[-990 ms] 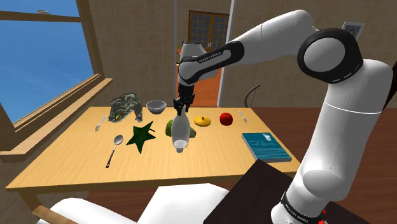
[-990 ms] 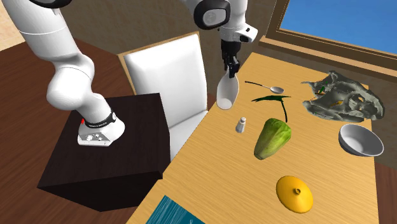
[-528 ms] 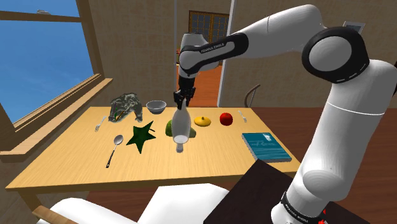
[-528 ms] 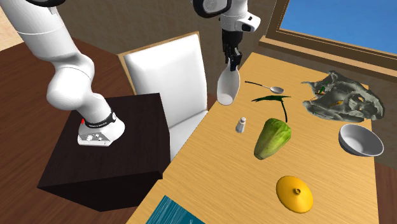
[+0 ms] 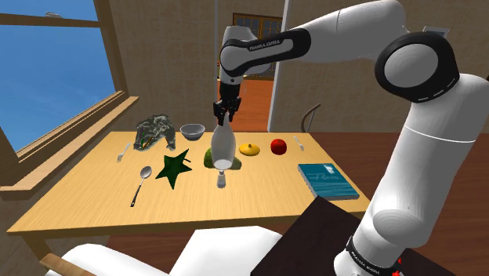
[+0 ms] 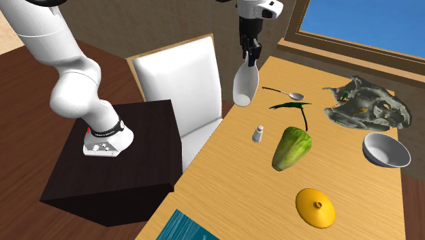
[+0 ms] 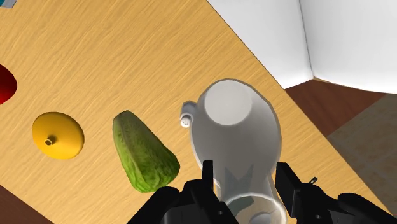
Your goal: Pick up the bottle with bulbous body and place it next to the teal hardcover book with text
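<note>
Table contents, listed by the shoulder view's left to right, each placed against the small white shaker (image 5: 222,179) (image 6: 258,134) (image 7: 186,119) standing on the wooden table (image 5: 86,196).

- Fork (image 5: 122,150): far to the shaker's left, near the window side.
- Crumpled grey-green object (image 5: 157,131) (image 6: 364,102): left of the shaker and farther back.
- Spoon (image 5: 141,182) (image 6: 286,93): left of the shaker, lying flat.
- Dark green star (image 5: 174,167): just left of the shaker.
- Grey bowl (image 5: 192,130) (image 6: 386,150): behind the shaker, slightly left.
- Green vegetable (image 5: 208,157) (image 6: 291,148) (image 7: 145,153): close behind the shaker, apart from it.
- White bulbous bottle (image 5: 222,147) (image 6: 246,82) (image 7: 238,140): lifted clear of the table, hanging above the shaker, neck up and body tilted somewhat.
- Black gripper (image 5: 223,118) (image 6: 253,58) (image 7: 247,181): above the shaker, its two fingers clasped on the bottle's neck.
- Yellow rounded item (image 5: 249,149) (image 6: 315,206) (image 7: 58,135): behind the shaker, to its right.
- Red fruit (image 5: 278,146) (image 7: 5,83): farther right of the shaker.
- Teal book (image 5: 327,180) (image 6: 184,227): well right of the shaker, flat on the table, well apart from the bottle.
</note>
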You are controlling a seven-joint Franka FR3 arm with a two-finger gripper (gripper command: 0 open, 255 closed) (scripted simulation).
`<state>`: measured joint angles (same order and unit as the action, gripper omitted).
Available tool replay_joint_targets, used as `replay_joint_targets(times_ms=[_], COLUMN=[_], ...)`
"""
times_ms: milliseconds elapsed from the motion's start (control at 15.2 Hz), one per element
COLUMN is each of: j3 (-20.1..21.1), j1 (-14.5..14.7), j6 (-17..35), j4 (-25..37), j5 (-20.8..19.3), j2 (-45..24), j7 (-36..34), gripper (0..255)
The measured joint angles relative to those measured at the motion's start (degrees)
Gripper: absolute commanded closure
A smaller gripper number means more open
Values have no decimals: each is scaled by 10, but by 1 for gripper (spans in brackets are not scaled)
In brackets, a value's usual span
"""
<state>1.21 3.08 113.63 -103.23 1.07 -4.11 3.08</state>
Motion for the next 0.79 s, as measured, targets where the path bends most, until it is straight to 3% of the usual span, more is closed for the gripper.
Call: replay_joint_targets(times_ms=[792], j3=[0], j1=[0], j6=[-90], j4=[89], j5=[0], j2=[1], j7=[-1], gripper=[255])
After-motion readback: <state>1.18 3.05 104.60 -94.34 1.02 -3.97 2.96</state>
